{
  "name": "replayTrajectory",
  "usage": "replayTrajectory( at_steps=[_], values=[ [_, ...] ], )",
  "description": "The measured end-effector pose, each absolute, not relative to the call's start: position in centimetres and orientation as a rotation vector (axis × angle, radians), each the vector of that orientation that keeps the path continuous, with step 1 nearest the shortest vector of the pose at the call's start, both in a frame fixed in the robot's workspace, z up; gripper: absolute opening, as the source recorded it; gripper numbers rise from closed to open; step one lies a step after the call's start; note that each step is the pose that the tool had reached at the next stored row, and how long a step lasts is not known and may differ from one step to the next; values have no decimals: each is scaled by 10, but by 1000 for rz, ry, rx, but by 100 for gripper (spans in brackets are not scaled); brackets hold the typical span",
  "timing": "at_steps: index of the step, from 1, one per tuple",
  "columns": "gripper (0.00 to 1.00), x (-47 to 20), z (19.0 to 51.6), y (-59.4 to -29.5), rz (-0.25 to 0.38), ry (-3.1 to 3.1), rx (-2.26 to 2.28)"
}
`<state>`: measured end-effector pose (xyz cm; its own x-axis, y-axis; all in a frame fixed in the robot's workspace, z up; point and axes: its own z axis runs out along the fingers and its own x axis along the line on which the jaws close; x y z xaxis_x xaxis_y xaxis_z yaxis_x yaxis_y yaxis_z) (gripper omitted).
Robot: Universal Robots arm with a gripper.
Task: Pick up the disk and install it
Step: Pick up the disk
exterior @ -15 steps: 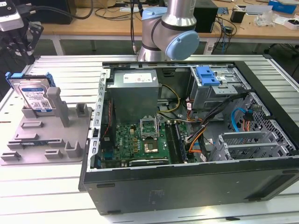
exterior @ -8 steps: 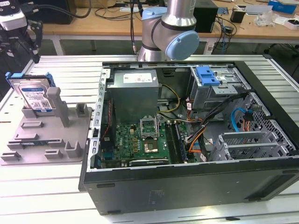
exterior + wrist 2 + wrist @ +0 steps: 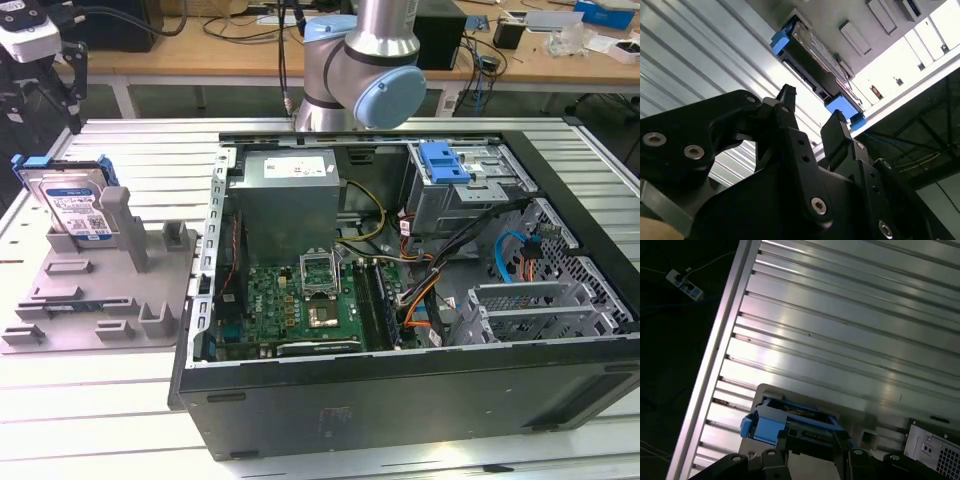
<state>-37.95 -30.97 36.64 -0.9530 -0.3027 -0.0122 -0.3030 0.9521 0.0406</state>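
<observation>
The disk (image 3: 75,208) is a silver drive with a blue-and-white label and blue rails. It stands tilted on a grey holder (image 3: 100,295) at the exterior view's left. My gripper (image 3: 45,100) hangs just above it, apart from it. In the second wrist view the gripper (image 3: 812,107) is open, with the disk (image 3: 810,50) beyond the gap and nothing between its fingers (image 3: 787,97). In the first wrist view the disk's blue rail (image 3: 767,422) lies just past the gripper (image 3: 810,442).
An open computer case (image 3: 400,400) lies on the ribbed metal table (image 3: 120,440) toward the exterior view's right. It holds a grey power-supply box (image 3: 285,200), a motherboard (image 3: 300,300) and a metal cage with a blue latch (image 3: 445,165). Benches stand behind.
</observation>
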Motion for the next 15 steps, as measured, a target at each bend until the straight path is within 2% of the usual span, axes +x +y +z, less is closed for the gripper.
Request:
replayTrajectory(
  at_steps=[15],
  values=[
    [48,-379,366,-310,65,2980,-997]
  ],
)
